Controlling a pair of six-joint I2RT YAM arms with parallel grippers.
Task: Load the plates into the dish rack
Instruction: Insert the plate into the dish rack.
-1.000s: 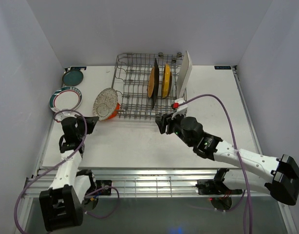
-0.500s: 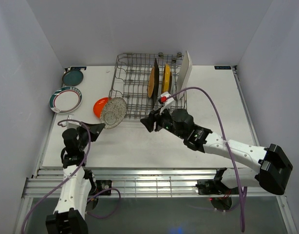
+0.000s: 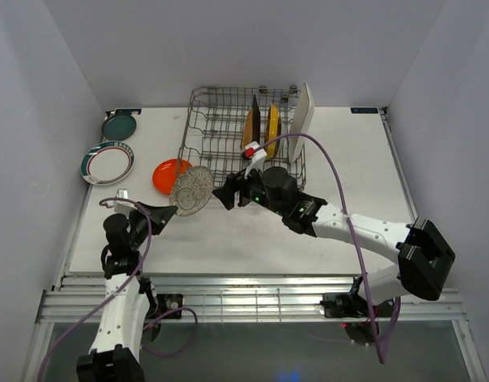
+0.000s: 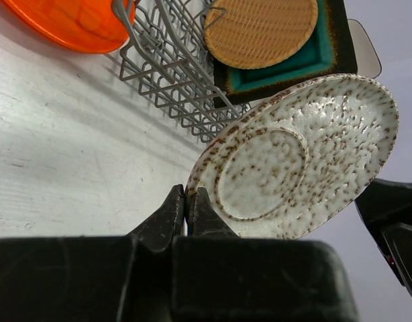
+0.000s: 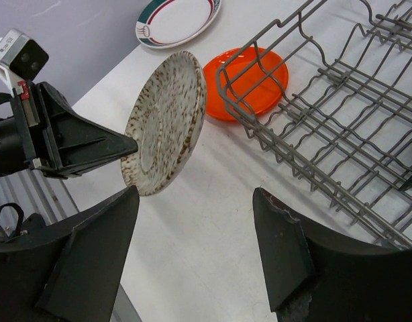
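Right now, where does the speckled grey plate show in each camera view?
Top external: speckled grey plate left of centre, at the dish rack's near-left corner.
Left wrist: centre-right, rim pinched by the left gripper.
Right wrist: upper left, on edge.
Shared landmark: the orange plate lying beside it.

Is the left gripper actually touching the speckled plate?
Touching. The left wrist view shows the left gripper shut on the rim of the speckled plate, a finger pressed against each face.
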